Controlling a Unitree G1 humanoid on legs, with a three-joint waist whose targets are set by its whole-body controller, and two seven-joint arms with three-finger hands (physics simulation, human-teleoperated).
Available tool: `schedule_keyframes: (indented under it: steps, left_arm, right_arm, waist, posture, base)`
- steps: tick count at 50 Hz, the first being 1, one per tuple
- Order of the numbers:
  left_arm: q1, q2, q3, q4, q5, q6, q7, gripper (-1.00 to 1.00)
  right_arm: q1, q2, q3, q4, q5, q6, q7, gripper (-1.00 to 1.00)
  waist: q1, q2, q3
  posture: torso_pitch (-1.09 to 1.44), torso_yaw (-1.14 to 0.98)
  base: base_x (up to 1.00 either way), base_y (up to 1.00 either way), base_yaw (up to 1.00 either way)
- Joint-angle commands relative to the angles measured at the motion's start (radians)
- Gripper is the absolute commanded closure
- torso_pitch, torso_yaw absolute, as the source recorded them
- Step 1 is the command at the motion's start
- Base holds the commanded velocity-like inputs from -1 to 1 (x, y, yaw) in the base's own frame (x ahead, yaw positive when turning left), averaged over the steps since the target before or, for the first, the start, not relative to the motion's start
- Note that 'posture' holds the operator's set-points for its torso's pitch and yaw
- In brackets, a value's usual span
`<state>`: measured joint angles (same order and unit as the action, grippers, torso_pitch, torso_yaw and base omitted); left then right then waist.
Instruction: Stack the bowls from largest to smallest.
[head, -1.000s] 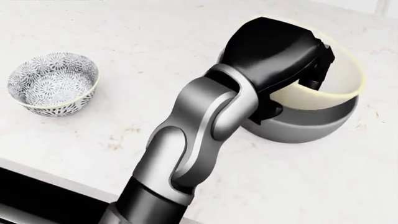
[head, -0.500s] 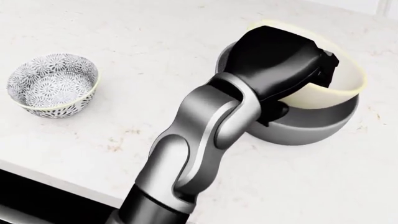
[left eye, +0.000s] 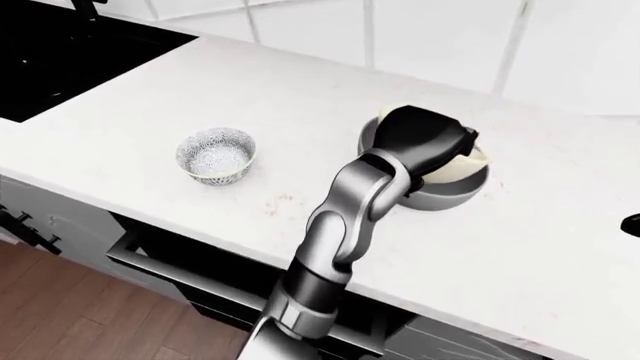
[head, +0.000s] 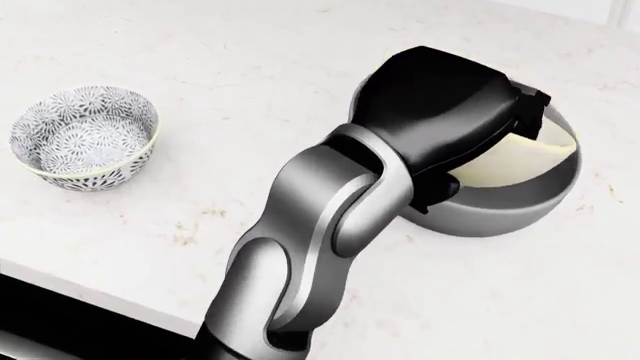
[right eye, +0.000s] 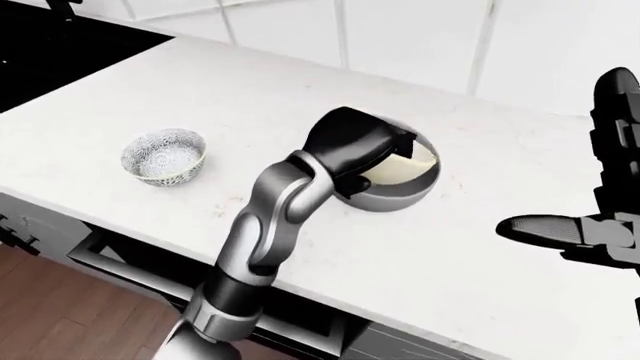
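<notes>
Since half a second ago the cream bowl has dropped lower into the grey bowl; it was tilted with its rim standing above the grey rim, now it sits mostly inside, still clearly tilted. My left hand went down with it and covers more of both bowls. Patterned bowl unchanged.

Left hand: black, reaching in from the bottom of the head view on a silver arm, lying over the left part of the nested bowls. Fingers curl down over the cream bowl's rim at the top right of the hand, with a lower finger under the palm near the grey rim. It looks closed on the cream rim, but the palm hides most of the contact, so I cannot tell whether the grip is firm.

Grey bowl is the largest, standing on the white worktop right of centre in the head view. Cream bowl inside it, its inner wall showing on the right.

Small patterned bowl stands upright at the left of the head view, well apart from the other two, nothing in it.

My right hand shows at the right edge of the right-eye view, over the worktop, fingers spread wide, holding nothing, well apart from the bowls.

White tiled wall along the top of the eye views, black sink top left, wooden floor bottom left.
</notes>
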<state>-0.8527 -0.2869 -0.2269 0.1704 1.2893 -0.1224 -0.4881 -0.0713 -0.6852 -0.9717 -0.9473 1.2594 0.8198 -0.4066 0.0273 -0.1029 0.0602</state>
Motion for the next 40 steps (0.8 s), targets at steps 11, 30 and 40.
schedule_keyframes:
  steps: [11, 30, 40]
  left_arm:
    - [-0.046, -0.018, 0.006, -0.123, 0.000, 0.009, -0.045, -0.20]
    - [-0.111, 0.101, 0.082, -0.365, -0.126, 0.127, -0.249, -0.28]
    - [-0.073, 0.247, 0.161, -0.517, -0.262, 0.234, -0.337, -0.32]
  right_arm:
    - [0.009, -0.077, -0.087, -0.019, 0.119, -0.032, -0.067, -1.00]
    - [-0.031, -0.224, -0.079, -0.047, 0.323, -0.063, -0.274, -1.00]
    - [-0.069, -0.235, 0.000, -0.072, 0.323, -0.085, -0.326, -1.00]
  waist:
    - [0.002, -0.011, -0.019]
    - [0.004, -0.005, -0.008]
    - [0.003, 0.004, -0.004]
  posture:
    - [0.00, 0.00]
    - [0.00, 0.00]
    - [0.00, 0.00]
  base:
    - [0.00, 0.00, 0.00]
    - [0.00, 0.00, 0.00]
    - [0.00, 0.00, 0.00]
